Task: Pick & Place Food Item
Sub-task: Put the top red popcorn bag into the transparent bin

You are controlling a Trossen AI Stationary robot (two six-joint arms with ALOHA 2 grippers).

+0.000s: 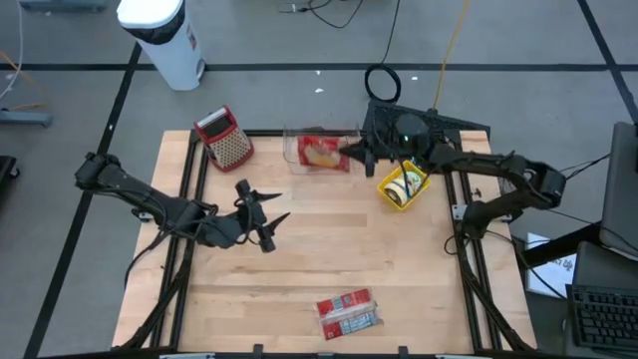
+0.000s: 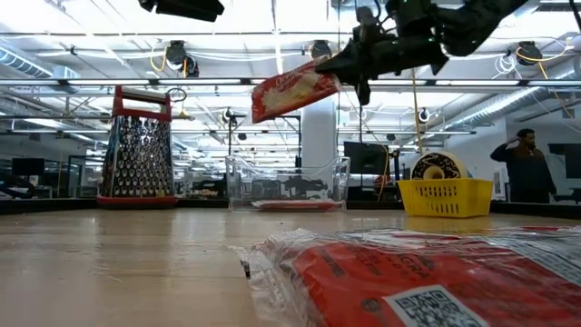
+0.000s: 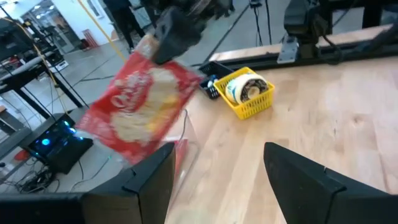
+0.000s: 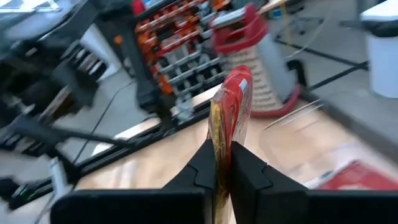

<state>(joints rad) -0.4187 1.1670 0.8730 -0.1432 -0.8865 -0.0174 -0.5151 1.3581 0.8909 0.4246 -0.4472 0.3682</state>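
Note:
A red food packet (image 1: 322,155) hangs in the air over the clear container (image 1: 319,147) at the table's far middle, and my right gripper (image 1: 351,153) is shut on it. In the low view the packet (image 2: 292,91) floats well above the container (image 2: 286,182). My left gripper (image 1: 263,215) stands open over the table's left middle, with nothing between its fingers (image 3: 152,180), and faces the packet (image 3: 140,106). A second red packet (image 1: 347,312) lies flat near the front edge. My right gripper pinches the packet by one end (image 4: 225,134) between its two fingers, which meet it edge-on. The fingers come about level from the table's right side. The packet sticks out past the fingertips toward the left, slanting slightly down, lifted clear of the container.
A metal grater with a red handle (image 1: 227,137) stands at the far left. A yellow basket holding a round item (image 1: 403,186) sits right of the container. A white bin (image 1: 164,40) stands on the floor beyond the table. A person (image 2: 525,163) stands far off in the room.

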